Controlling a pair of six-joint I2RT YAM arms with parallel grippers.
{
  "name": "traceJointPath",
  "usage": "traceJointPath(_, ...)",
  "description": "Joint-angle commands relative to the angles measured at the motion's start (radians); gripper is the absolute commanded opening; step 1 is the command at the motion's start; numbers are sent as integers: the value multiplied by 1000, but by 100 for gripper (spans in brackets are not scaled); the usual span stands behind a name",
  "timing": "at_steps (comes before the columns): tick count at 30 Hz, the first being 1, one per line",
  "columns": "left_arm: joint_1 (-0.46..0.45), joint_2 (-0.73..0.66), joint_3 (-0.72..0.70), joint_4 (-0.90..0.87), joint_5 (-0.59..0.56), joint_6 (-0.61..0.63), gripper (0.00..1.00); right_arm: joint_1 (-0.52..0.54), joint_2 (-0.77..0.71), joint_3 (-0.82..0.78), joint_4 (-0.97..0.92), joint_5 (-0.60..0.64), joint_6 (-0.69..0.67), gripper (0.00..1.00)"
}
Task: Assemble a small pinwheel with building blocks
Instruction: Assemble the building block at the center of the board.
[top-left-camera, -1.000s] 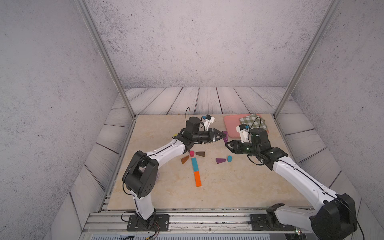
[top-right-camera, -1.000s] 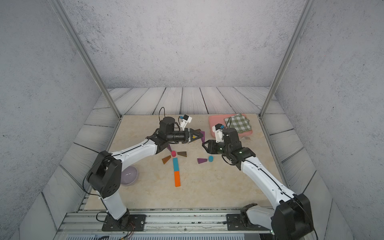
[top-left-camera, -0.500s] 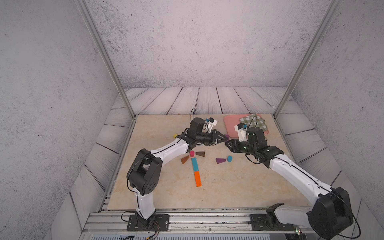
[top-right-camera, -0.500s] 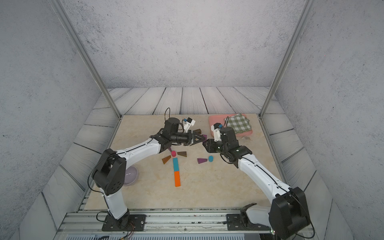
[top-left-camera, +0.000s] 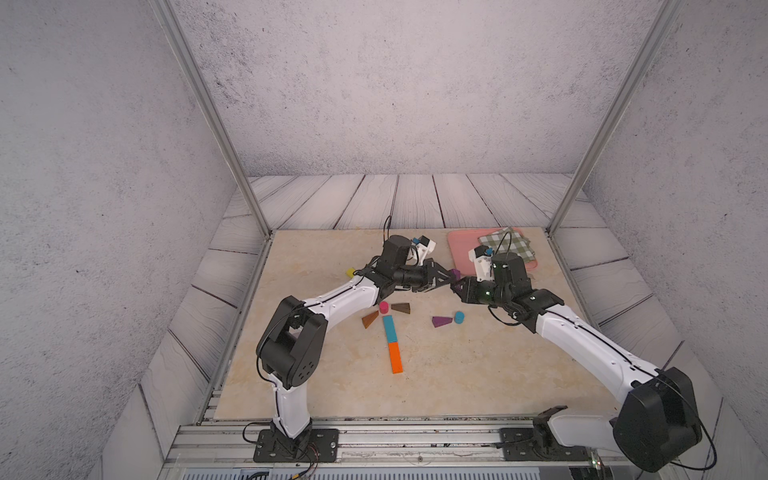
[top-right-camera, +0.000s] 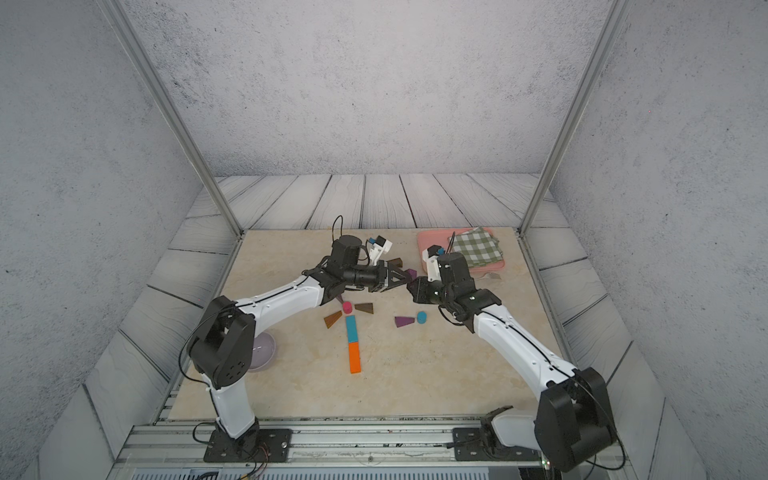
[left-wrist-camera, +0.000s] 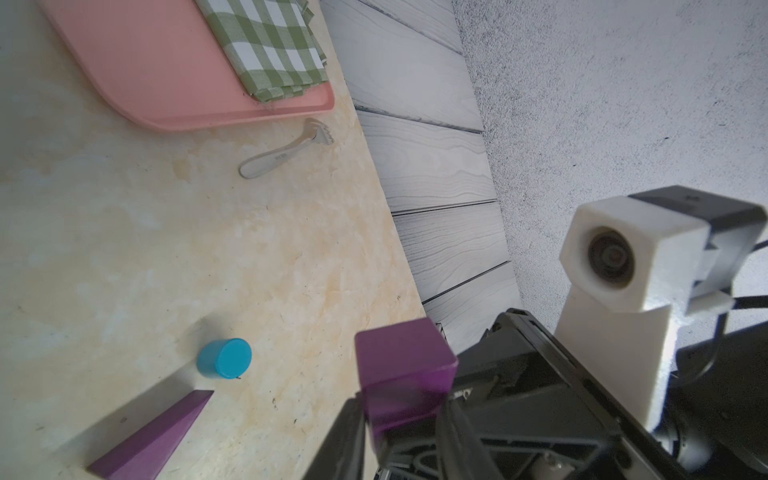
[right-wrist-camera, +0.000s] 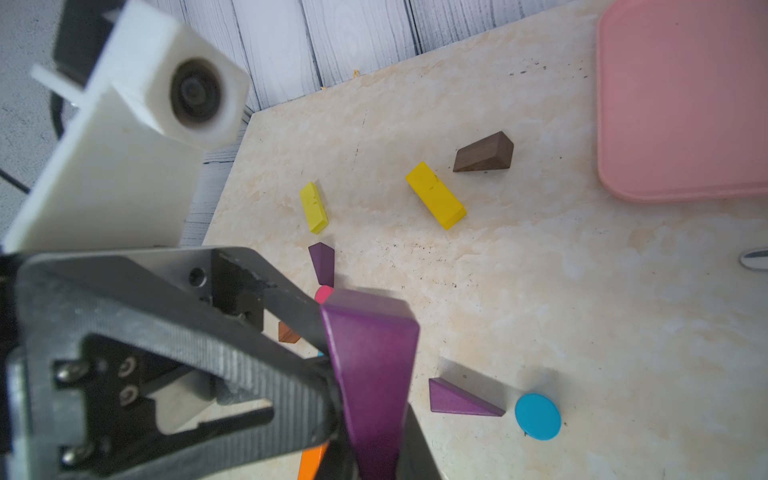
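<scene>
A purple wedge (top-left-camera: 456, 273) (top-right-camera: 411, 273) hangs in the air between both arms. My left gripper (top-left-camera: 450, 277) (left-wrist-camera: 401, 415) is shut on its thick end. My right gripper (top-left-camera: 457, 286) (right-wrist-camera: 374, 436) is shut on its thin end from the opposite side. On the table lie a pink cylinder (top-left-camera: 383, 307), two brown wedges (top-left-camera: 401, 308) (top-left-camera: 370, 319), a teal bar (top-left-camera: 389, 327) and an orange bar (top-left-camera: 395, 358) end to end. To their right lie another purple wedge (top-left-camera: 441, 321) and a blue cylinder (top-left-camera: 459, 317).
Two yellow bars (right-wrist-camera: 313, 207) (right-wrist-camera: 435, 195), a brown wedge (right-wrist-camera: 484, 153) and a purple wedge (right-wrist-camera: 322, 257) lie farther back. A pink tray (top-left-camera: 461, 245) with a checked cloth (top-left-camera: 505, 245) sits back right, a fork (left-wrist-camera: 286, 153) beside it. A lilac bowl (top-right-camera: 264, 349) sits behind the left arm.
My left gripper lowered the purple wedge a little. The right jaws closed onto the wedge.
</scene>
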Motion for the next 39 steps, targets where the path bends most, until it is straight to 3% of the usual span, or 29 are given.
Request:
traceJointPath(1, -16, 1, 25, 22, 39, -3, 36, 0, -11, -9, -3, 48, 32, 0)
traceJointPath(3, -15, -8, 22, 22, 29, -2, 44, 0, -21, -17, -2, 56, 46, 0)
traceJointPath(5, -12, -20, 17, 14, 10, -2, 59, 0, -32, -27, -6, 69, 61, 0)
traceJointPath(6, -10, -26, 15, 15, 3, -2, 69, 0, -40, -33, -6, 77, 66, 0)
traceJointPath(7, -7, -34, 10, 13, -7, -3, 94, -1, -46, -39, -8, 85, 73, 0)
traceJointPath(8, -3, -42, 3, 14, -16, -6, 96, 0, -54, -44, -13, 94, 76, 0)
traceJointPath(17, 94, -167, -119, 1, -118, -29, 96, -7, -73, -34, -142, 260, 117, 0)
traceJointPath(22, 191, -304, -180, -262, -300, 81, 96, -13, -13, 10, -262, 415, 147, 0)
traceJointPath(26, 246, -406, -238, -390, -459, 174, 96, -14, 65, 19, -253, 450, 172, 0)
traceJointPath(39, 385, -483, -328, -426, -416, 231, 96, -4, 391, 118, -177, 435, 242, 0)
